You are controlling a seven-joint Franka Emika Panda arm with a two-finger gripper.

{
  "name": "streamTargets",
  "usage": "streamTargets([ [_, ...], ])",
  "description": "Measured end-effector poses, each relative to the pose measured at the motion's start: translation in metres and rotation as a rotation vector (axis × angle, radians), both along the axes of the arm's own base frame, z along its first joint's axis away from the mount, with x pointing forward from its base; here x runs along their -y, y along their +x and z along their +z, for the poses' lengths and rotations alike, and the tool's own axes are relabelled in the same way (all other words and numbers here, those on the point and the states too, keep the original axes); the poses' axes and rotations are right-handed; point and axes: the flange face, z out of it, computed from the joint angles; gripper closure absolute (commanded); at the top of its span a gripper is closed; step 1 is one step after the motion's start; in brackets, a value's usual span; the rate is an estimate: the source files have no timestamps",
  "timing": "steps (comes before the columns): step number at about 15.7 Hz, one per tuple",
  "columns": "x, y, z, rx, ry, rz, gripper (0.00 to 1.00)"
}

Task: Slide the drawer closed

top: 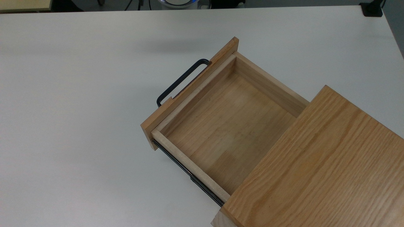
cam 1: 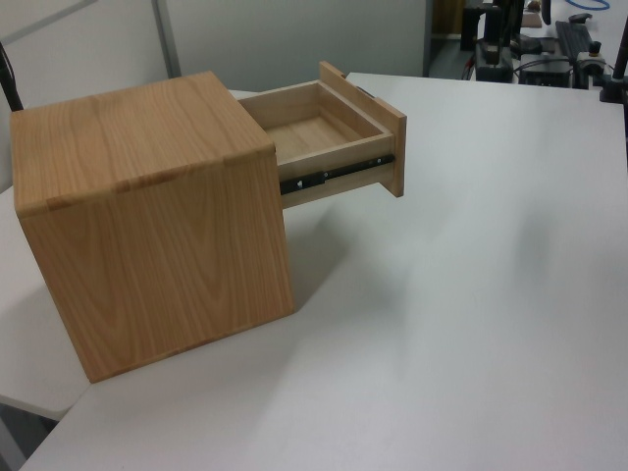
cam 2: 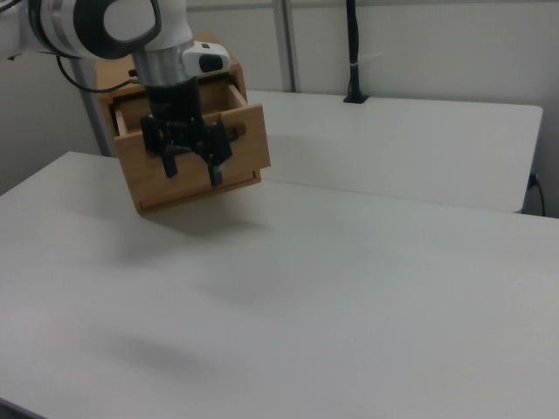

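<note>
The drawer (top: 227, 126) stands pulled far out of the wooden cabinet (top: 315, 164), and its light wood tray is empty. Its thin black U-shaped handle (top: 181, 82) sticks out from the flat front panel toward the top view's left, and a black side rail (top: 189, 173) shows along the near side. In the left view the drawer (cam 1: 329, 132) juts from the cabinet (cam 1: 147, 226) toward the right. In the right view my gripper (cam 2: 192, 172) hangs open in the air in front of the drawer's front panel (cam 2: 249, 144), fingers pointing down, with nothing between them.
The cabinet rests on a wide white table (top: 79, 126). A black clamp (top: 372, 9) sits at the table's far right corner in the top view. A black post (cam 2: 352, 52) stands at the table's back edge in the right view. Dark equipment (cam 1: 530, 39) lies beyond the table in the left view.
</note>
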Motion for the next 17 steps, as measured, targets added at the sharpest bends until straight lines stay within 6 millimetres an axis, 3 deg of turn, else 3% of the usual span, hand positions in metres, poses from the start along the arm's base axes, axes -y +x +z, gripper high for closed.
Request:
streamTargets([
  [3, -0.003, 0.002, -0.002, -0.009, 0.004, 0.176, 0.19],
  [7, -0.014, 0.012, -0.012, -0.010, 0.004, 0.295, 0.65],
  [9, -0.027, 0.023, -0.020, 0.013, -0.003, 0.327, 0.80],
  [12, -0.050, 0.041, -0.031, 0.033, -0.009, 0.373, 0.85],
  [15, -0.072, 0.059, -0.037, 0.057, -0.016, 0.410, 1.00],
  [17, -0.085, 0.074, -0.041, 0.081, -0.022, 0.434, 1.00],
])
